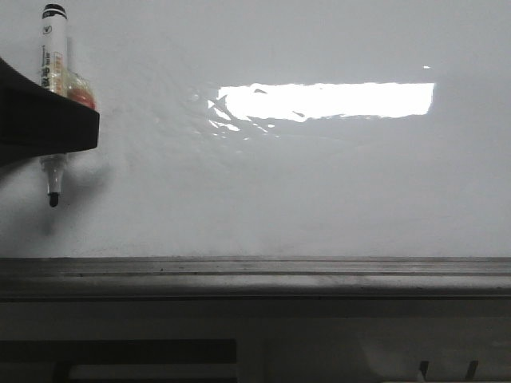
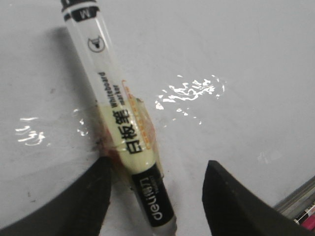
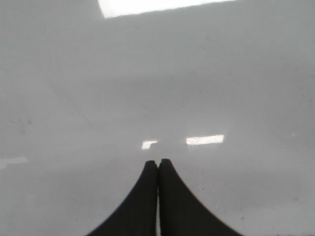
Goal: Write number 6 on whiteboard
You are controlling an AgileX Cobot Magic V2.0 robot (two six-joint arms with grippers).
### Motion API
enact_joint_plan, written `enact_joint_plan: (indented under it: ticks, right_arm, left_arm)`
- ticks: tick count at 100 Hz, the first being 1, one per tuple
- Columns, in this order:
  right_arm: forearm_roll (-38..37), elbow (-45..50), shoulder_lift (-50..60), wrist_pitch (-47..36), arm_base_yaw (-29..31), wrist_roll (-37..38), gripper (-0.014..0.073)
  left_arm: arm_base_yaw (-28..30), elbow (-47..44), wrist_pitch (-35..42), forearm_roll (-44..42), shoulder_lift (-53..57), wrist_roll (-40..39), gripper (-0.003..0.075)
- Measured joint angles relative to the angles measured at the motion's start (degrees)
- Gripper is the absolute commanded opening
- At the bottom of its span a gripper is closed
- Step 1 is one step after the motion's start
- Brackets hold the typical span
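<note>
A: Where does the large glossy white whiteboard point(image 1: 319, 183) sit in the front view?

B: It fills most of the frame, with a bright rectangular glare patch point(image 1: 327, 100) and a grey metal edge rail point(image 1: 255, 275) along its near side. No stroke of the number 6 shows on it in any view.

A: And the left gripper point(image 1: 48, 120)?

B: It comes in at the board's left side, carrying a white-barrelled black-capped whiteboard marker point(image 1: 54, 96), its dark tip pointing down toward the rail. The wrist view adds what the front hides: the marker point(image 2: 125, 132) sits between the two fingers point(image 2: 74, 206) with a clear-wrapped reddish lump on its barrel, and the jaws stand wide apart.

A: The right gripper point(image 3: 158, 164)?

B: Only its own wrist camera shows it: both black fingers pressed together, nothing between them, over bare board point(image 3: 157, 88).
</note>
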State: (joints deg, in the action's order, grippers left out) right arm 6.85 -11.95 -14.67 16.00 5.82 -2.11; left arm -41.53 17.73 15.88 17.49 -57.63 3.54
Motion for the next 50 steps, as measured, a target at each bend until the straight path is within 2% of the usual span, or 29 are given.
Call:
enact_joint_plan:
  ticks: [9,26,38,50]
  right_arm:
    - [0.0,0.0,0.0,0.0,0.0,0.0,-0.0063]
    - [0.0,0.0,0.0,0.0,0.0,0.0,-0.0063]
    - [-0.2,0.0,0.0,0.0,-0.4,0.0,-0.0063]
    - [-0.3,-0.2,0.0,0.4,-3.2,0.0,-0.0063]
  left_arm:
    - [0.0,0.1,0.4,1.1,-0.3,0.0,0.0272]
    - [0.0,0.1,0.1,3.2,-0.9,-0.1,-0.0022]
    - [0.0,0.1,-0.1,3.3,-1.0,-0.1,-0.0021]
    - [0.0,0.1,-0.1,3.3,-1.0,-0.1,-0.0021]
